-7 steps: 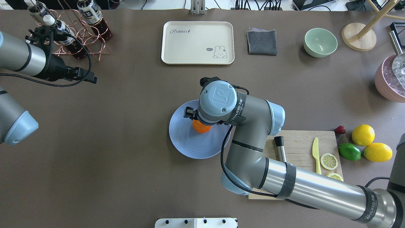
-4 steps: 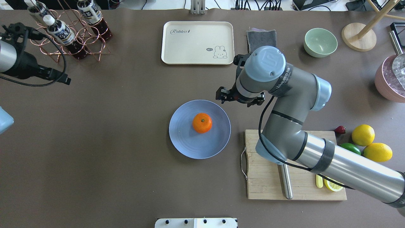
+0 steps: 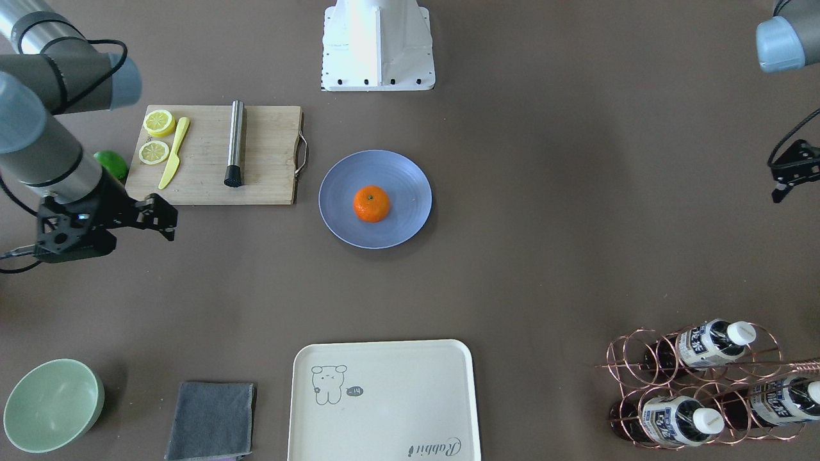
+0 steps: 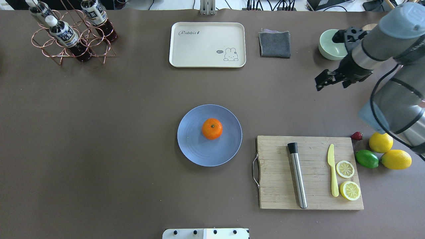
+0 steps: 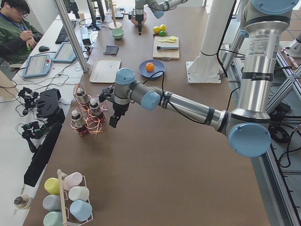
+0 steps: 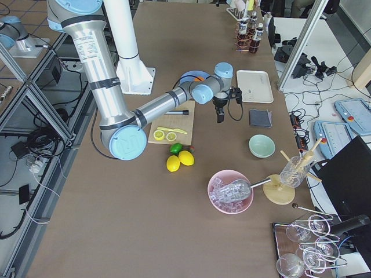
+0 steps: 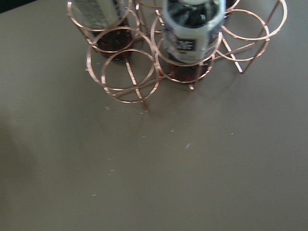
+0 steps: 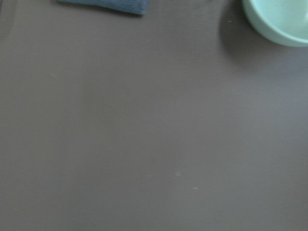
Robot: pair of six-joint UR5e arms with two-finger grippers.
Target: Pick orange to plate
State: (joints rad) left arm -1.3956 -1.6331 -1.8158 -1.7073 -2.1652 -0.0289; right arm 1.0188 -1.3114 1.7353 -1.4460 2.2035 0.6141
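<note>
The orange (image 4: 212,128) rests near the middle of the blue plate (image 4: 196,149), stem spot up, with nothing touching it. The front-facing view shows the same orange (image 3: 372,203) on the plate (image 3: 400,221). My right gripper (image 4: 332,81) hangs open and empty far to the right, beside the green bowl; it also shows as the right gripper (image 3: 160,221) past the board's corner. My left gripper (image 3: 783,182) sits at the table's edge by the bottle rack, out of the overhead view, and I cannot tell how its jaws stand.
A wooden cutting board (image 4: 275,172) right of the plate carries a metal muddler, a yellow knife and lemon slices. Lemons and a lime (image 4: 367,158) lie beyond it. At the back stand a cream tray (image 4: 207,44), grey cloth (image 4: 274,43), green bowl (image 4: 327,49) and copper bottle rack (image 4: 71,36).
My right gripper let go of the orange on the plate, lifted off and swung far right toward the green bowl. The left arm drew back out of the overhead view.
</note>
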